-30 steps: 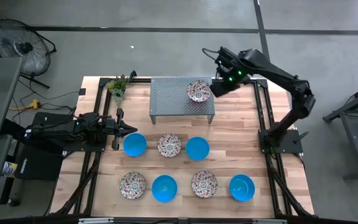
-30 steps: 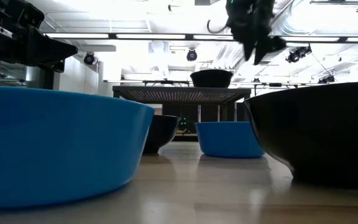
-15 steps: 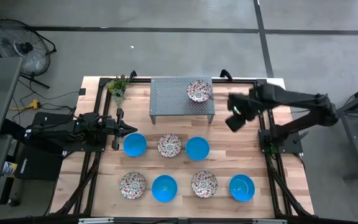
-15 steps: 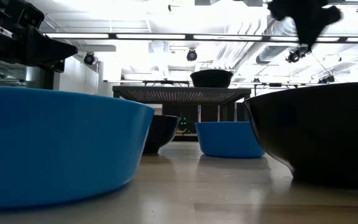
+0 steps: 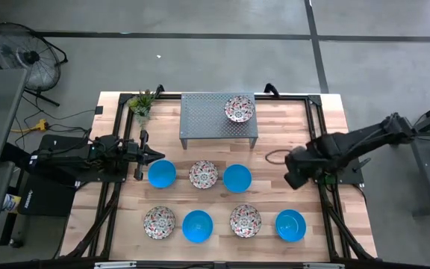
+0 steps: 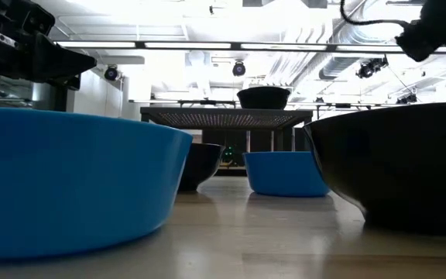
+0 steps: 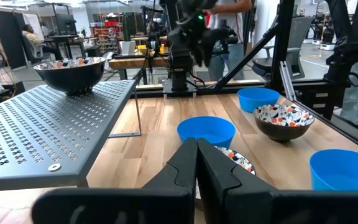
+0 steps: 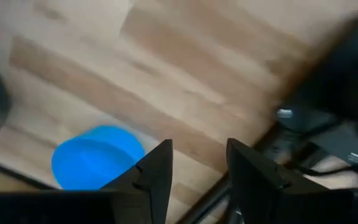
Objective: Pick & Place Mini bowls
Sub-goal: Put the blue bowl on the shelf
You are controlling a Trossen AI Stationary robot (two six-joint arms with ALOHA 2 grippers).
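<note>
High view: seven bowls on the tabletop (image 5: 275, 142), one floral bowl (image 5: 239, 109) on the rack (image 5: 207, 119). The right hand (image 5: 298, 167) hovers above the tabletop's right side; its wrist view alone shows its fingers (image 8: 157, 168) parted and empty over bare wood, a blue bowl (image 8: 95, 155) off to one side. The left hand (image 7: 196, 163), closed and empty, rests at the left.

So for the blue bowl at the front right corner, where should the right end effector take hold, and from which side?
Probably by the rim, coming straight down. The blue bowl sits upright and open, its thin wall offering one finger inside, one outside. The side facing the right end effector looks best, since a floral bowl sits to its left.
</note>
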